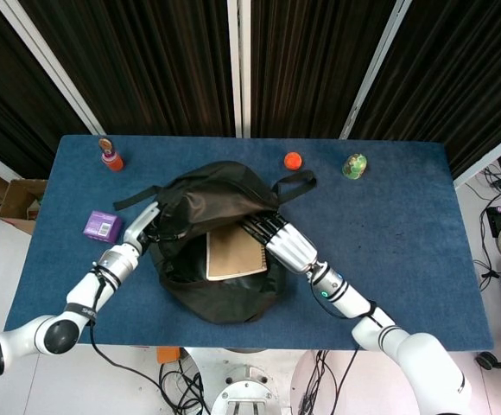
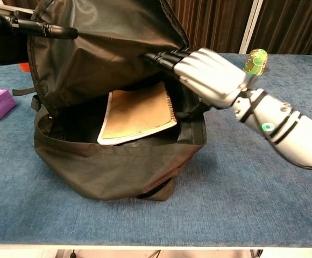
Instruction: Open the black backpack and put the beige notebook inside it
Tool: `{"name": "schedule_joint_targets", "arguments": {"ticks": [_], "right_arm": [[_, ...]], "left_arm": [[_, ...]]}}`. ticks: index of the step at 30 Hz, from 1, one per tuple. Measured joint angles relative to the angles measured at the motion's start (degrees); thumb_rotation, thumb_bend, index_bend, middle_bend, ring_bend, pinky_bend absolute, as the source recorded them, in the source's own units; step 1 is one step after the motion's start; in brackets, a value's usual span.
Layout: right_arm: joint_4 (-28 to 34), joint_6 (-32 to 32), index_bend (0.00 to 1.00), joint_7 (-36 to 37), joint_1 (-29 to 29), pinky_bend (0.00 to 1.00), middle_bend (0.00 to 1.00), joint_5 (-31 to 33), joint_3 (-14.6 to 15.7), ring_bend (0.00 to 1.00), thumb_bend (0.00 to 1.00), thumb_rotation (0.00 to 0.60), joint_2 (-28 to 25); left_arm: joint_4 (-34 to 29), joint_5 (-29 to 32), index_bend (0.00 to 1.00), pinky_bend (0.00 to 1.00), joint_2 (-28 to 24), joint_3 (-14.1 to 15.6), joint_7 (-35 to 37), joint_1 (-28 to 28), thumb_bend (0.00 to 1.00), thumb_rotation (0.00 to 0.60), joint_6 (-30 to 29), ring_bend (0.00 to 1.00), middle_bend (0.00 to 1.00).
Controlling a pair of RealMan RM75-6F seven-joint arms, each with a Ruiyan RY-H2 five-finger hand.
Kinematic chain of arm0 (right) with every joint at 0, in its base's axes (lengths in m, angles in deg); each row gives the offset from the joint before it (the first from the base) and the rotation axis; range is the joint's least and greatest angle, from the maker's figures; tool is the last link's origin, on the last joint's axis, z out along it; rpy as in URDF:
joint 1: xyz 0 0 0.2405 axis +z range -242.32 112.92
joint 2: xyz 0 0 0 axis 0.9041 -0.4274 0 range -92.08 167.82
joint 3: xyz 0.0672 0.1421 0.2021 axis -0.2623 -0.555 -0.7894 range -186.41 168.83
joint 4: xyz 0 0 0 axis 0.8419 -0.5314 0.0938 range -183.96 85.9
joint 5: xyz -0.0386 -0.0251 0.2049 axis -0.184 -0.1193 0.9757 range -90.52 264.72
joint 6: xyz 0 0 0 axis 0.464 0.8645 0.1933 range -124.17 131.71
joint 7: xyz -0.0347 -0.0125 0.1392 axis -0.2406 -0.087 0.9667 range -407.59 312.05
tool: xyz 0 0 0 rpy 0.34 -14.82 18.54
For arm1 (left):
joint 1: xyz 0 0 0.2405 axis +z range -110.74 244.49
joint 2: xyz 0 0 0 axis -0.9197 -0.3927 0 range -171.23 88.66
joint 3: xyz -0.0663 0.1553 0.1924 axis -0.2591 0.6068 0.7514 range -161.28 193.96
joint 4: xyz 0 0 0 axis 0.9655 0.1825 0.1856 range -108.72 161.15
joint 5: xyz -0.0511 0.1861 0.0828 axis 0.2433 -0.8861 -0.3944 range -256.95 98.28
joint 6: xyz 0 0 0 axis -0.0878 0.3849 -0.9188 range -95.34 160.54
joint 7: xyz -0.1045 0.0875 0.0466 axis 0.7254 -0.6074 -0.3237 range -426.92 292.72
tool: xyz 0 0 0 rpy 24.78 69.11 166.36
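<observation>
Backpack: The black backpack (image 1: 220,238) lies mid-table with its mouth gaping toward the near edge, the upper flap lifted so the compartment stays open.
Notebook: The beige notebook (image 2: 137,113) lies flat inside that compartment, spiral edge to the right, fully within the opening in both views.
Left hand: The left hand (image 1: 142,226) grasps the left rim of the flap, apparently to keep the opening wide; in the chest view only dark fingers (image 2: 43,28) show at the top left.
Right hand: The right hand (image 2: 210,75) hovers above the notebook with fingers extended and released, tips under the flap, holding nothing.
Judgement: Insertion appears done; the hands likely need only to come away.
Surroundings: A purple box (image 1: 102,226) sits left; an orange cap (image 1: 293,160) and a green object (image 1: 354,165) sit at the back, right of centre.
</observation>
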Motion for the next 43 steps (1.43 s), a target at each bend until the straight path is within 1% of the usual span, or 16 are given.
{"name": "schedule_joint_targets", "arguments": {"ticks": [5, 7, 9, 13, 15, 17, 21, 23, 25, 28, 30, 32, 34, 36, 40, 43], "right_arm": [[10.58, 6.19, 0.00, -1.03, -4.16, 0.23, 0.12, -1.53, 2.07, 0.00, 0.04, 0.600, -8.12], [14.97, 9.24, 0.00, -1.90, -6.59, 0.26, 0.12, -2.36, 3.32, 0.01, 0.06, 0.600, -12.50], [18.41, 11.41, 0.00, -2.44, -8.72, 0.27, 0.11, -2.94, 4.44, 0.01, 0.06, 0.600, -16.47], [26.49, 16.90, 0.00, -4.16, -14.75, 0.26, 0.11, -3.44, 6.39, 0.01, 0.07, 0.600, -25.48], [28.95, 19.09, 0.00, -4.96, -17.61, 0.26, 0.10, -3.08, 6.81, 0.01, 0.07, 0.600, -28.68], [31.18, 20.21, 0.00, -5.36, -20.48, 0.25, 0.10, -1.93, 7.07, 0.01, 0.07, 0.600, -31.57], [33.59, 19.85, 0.00, -3.84, -23.91, 0.24, 0.08, 1.87, 6.89, 0.01, 0.07, 0.600, -35.20], [34.52, 18.76, 0.00, -3.09, -25.33, 0.24, 0.07, 4.12, 6.53, 0.01, 0.07, 0.600, -36.58], [35.78, 16.97, 0.00, -2.54, -26.49, 0.24, 0.08, 6.48, 6.07, 0.01, 0.08, 0.600, -38.01], [38.60, 13.93, 0.01, -1.44, -27.81, 0.27, 0.16, 9.59, 5.51, 0.04, 0.18, 0.600, -40.63], [40.74, 12.03, 0.01, -0.62, -28.53, 0.29, 0.16, 11.22, 5.29, 0.06, 0.21, 0.600, -42.45], [43.37, 9.90, 0.01, 0.35, -29.48, 0.25, 0.12, 12.92, 5.10, 0.04, 0.22, 0.600, -44.68], [45.95, 7.62, 0.00, 1.30, -30.37, 0.14, 0.04, 14.18, 5.14, 0.00, 0.22, 0.600, -46.97], [48.31, 5.70, 0.00, 2.22, -31.03, 0.08, 0.01, 15.11, 5.39, 0.00, 0.22, 0.600, -49.10], [51.67, 3.34, 0.00, 4.33, -33.44, 0.06, 0.00, 15.91, 6.05, 0.00, 0.24, 0.600, -52.90], [51.35, 4.47, 0.00, 5.92, -35.67, 0.05, 0.00, 15.36, 6.35, 0.00, 0.25, 0.600, -52.64]], "left_arm": [[1.15, -3.97, 0.57, 0.34, 1.12, 2.69, -3.79, 0.03, 0.42, 0.600, -1.85, 0.40, 0.50], [1.78, -6.60, 0.56, 0.32, 1.79, 4.29, -6.18, 0.01, 0.42, 0.600, -2.86, 0.40, 0.49], [2.34, -9.18, 0.53, 0.29, 2.32, 5.80, -8.39, -0.08, 0.41, 0.600, -3.56, 0.36, 0.46], [3.30, -16.23, 0.36, 0.26, 2.55, 9.98, -14.78, -0.88, 0.29, 0.600, -3.84, 0.25, 0.34], [3.35, -18.02, 0.28, 0.25, 2.26, 11.16, -17.26, -1.19, 0.22, 0.600, -3.89, 0.21, 0.27], [3.21, -19.59, 0.26, 0.24, 1.81, 12.59, -21.10, -1.42, 0.18, 0.600, -4.52, 0.19, 0.25], [1.98, -21.69, 0.25, 0.24, 0.81, 14.77, -29.31, -0.83, 0.16, 0.600, -8.63, 0.19, 0.25], [0.75, -22.49, 0.25, 0.24, 0.11, 15.70, -33.52, 0.20, 0.16, 0.600, -12.46, 0.19, 0.26], [-0.58, -23.20, 0.26, 0.24, -0.75, 16.53, -37.09, 1.76, 0.16, 0.600, -16.96, 0.19, 0.27], [-2.13, -23.87, 0.27, 0.24, -2.38, 17.52, -40.57, 4.69, 0.16, 0.600, -23.78, 0.19, 0.27], [-2.46, -24.10, 0.27, 0.24, -3.46, 18.00, -42.50, 6.65, 0.16, 0.600, -27.76, 0.19, 0.28], [-2.01, -24.30, 0.28, 0.24, -4.44, 18.46, -45.13, 8.95, 0.16, 0.600, -32.28, 0.19, 0.28], [-0.37, -24.48, 0.28, 0.23, -5.06, 18.93, -47.67, 11.31, 0.16, 0.600, -36.68, 0.19, 0.28], [1.94, -24.63, 0.27, 0.21, -5.38, 19.45, -49.46, 13.40, 0.16, 0.600, -40.11, 0.18, 0.27], [7.38, -24.93, 0.26, 0.19, -5.97, 21.81, -51.44, 18.97, 0.16, 0.600, -45.62, 0.18, 0.26], [8.50, -25.26, 0.26, 0.19, -6.05, 23.74, -50.72, 22.83, 0.16, 0.600, -48.60, 0.18, 0.26]]}}
